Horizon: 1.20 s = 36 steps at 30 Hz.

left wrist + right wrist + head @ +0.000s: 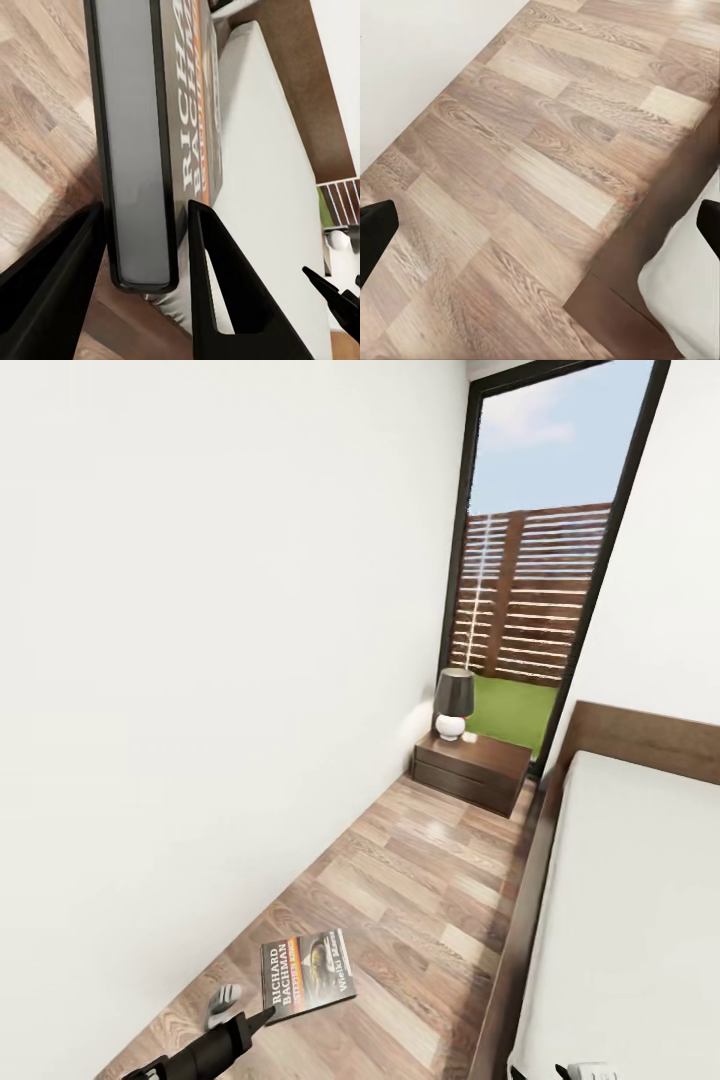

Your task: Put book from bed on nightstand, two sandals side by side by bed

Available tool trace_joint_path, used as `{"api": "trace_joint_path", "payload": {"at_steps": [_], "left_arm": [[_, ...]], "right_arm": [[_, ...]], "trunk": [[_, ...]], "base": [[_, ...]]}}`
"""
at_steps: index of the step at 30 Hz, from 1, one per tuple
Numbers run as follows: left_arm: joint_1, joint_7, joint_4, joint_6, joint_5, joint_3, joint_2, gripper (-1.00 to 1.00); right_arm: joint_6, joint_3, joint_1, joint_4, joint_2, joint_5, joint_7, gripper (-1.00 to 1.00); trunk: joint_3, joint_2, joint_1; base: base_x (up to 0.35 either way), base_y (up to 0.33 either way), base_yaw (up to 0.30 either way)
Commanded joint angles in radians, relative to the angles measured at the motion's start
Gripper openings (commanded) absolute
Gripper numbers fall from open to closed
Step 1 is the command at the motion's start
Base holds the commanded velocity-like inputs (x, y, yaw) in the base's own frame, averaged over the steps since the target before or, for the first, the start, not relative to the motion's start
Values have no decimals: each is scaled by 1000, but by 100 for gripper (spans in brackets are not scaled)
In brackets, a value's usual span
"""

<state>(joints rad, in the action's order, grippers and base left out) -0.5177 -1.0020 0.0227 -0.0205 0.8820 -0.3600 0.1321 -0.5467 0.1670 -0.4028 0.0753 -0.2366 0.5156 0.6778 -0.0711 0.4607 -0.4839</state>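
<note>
Book sits clamped in your left gripper at about 7 o'clock in the head view, held above the plank floor between the white wall and the bed; in the left wrist view both fingers pinch its bottom edge. Nightstand with a lamp stands at 4 o'clock, by the window. Your right gripper is spread wide and empty over floor and bed frame.

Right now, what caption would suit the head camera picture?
Left gripper carries the book toward the nightstand beside the bed.
</note>
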Motion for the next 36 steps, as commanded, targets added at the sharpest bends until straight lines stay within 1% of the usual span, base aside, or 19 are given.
{"api": "trace_joint_path", "payload": {"at_steps": [1, 5, 8, 29, 36], "left_arm": [[-1, -3, 0, -2, 9, -7, 0, -100], [-1, -3, 0, -2, 9, -7, 1, -100], [-1, -3, 0, -1, 9, -7, 1, -100], [-1, -1, 0, -1, 9, -7, 0, -100], [-1, 0, 0, -1, 9, -7, 0, -100]], "right_arm": [[-6, 8, -2, 4, 0, 11, 6, 100], [-6, 8, -2, 4, 0, 11, 6, 100], [-6, 8, -2, 4, 0, 11, 7, 100], [-6, 8, -2, 4, 0, 11, 6, 100], [-6, 8, -2, 4, 0, 11, 6, 100]], "trunk": [[-2, 2, -1], [-2, 2, -1], [-2, 2, -1], [-2, 2, -1], [-2, 2, -1]], "base": [[0, 169, 0], [0, 67, 66], [0, 16, 217], [0, 1, 287], [0, 0, 79]]}}
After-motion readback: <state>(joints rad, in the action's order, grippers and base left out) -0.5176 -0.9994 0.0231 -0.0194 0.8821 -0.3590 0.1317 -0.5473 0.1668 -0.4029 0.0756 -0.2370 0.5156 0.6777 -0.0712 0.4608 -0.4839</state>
